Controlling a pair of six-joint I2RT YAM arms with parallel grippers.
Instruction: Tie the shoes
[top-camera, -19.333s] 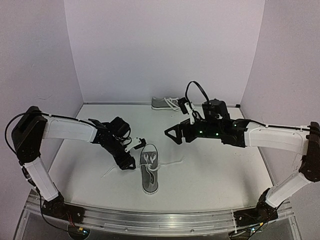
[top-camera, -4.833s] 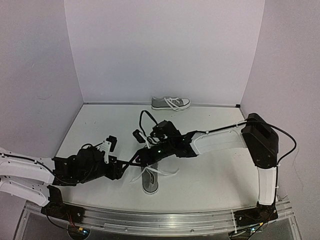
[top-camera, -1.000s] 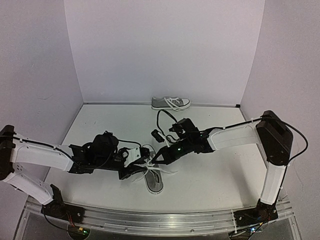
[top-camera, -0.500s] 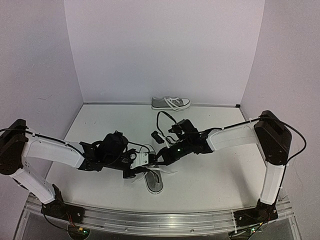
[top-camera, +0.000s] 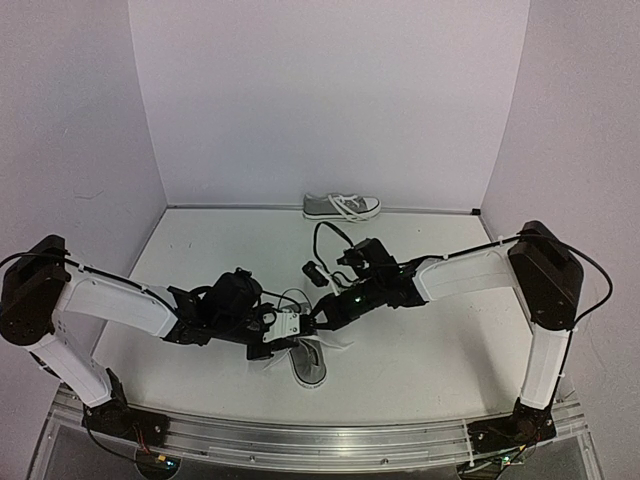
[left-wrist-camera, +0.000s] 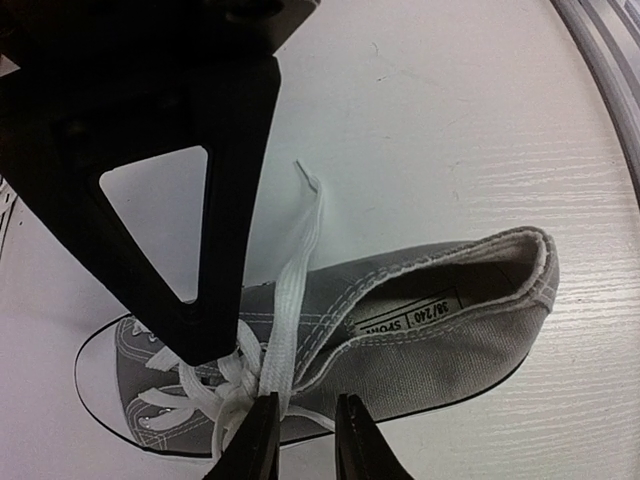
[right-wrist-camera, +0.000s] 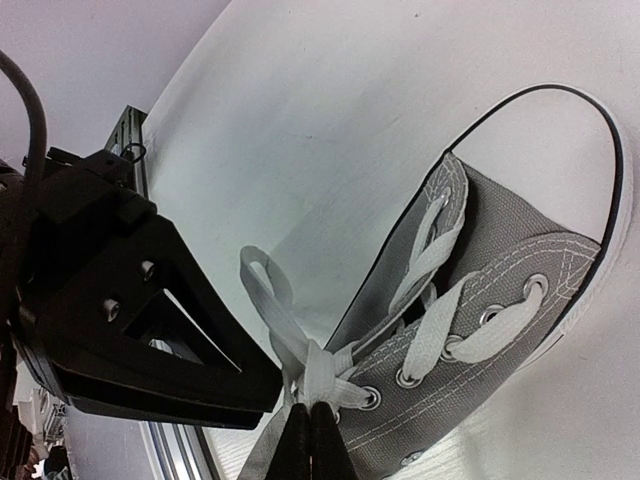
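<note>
White arm shells, black joints (black cable looping).

Right gripper sits at the bottom edge, tips pressed tight together and pinching the white lace right where the strands cross by the nearest eyelets. A loop of that lace stands up just to the left. The grey shoe lies tilted on the white table, its white toe cap far right. The black left gripper crowds in from the left, its tip just beside the pinch.
</note>
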